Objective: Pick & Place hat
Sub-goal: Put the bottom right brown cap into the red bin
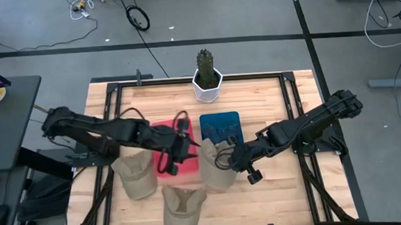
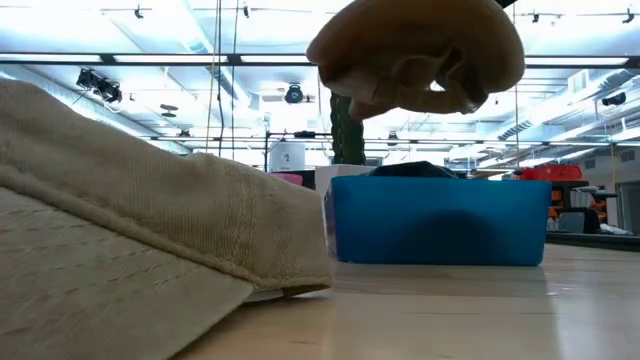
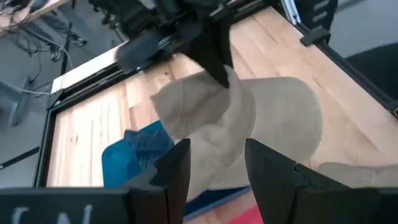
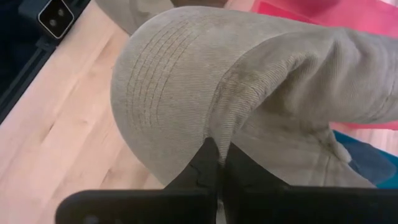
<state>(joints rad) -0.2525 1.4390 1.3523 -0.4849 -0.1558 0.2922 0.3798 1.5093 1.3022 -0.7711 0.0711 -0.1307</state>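
Observation:
A tan hat (image 1: 214, 169) hangs over the table between the two arms; in the low view the hat (image 2: 415, 55) floats above the blue bin (image 2: 435, 220). My right gripper (image 4: 219, 149), reaching in from the table's right, is shut on it. My left gripper (image 3: 217, 155) is open over the pink bin (image 1: 170, 162), its fingers pointing at the hat (image 3: 261, 118) from the left, just short of it. Two more tan hats lie brim-down on the table, one (image 1: 136, 174) left of the pink bin and one (image 1: 182, 208) at the near edge. My right gripper pinches a raised fold of cloth (image 4: 219, 127) between its two fingers, where the stitched brim (image 4: 155, 93) meets the crown. The fingers (image 3: 214, 59) come at it slanting down from the table's right. The hat is lifted clear and sags below the fingers.
The blue bin (image 1: 220, 129) holds a dark cloth and sits next to the pink bin at mid-table. A cactus in a white pot (image 1: 207, 77) stands at the far edge. Bare wood shows to the right (image 1: 281, 184) of the hats.

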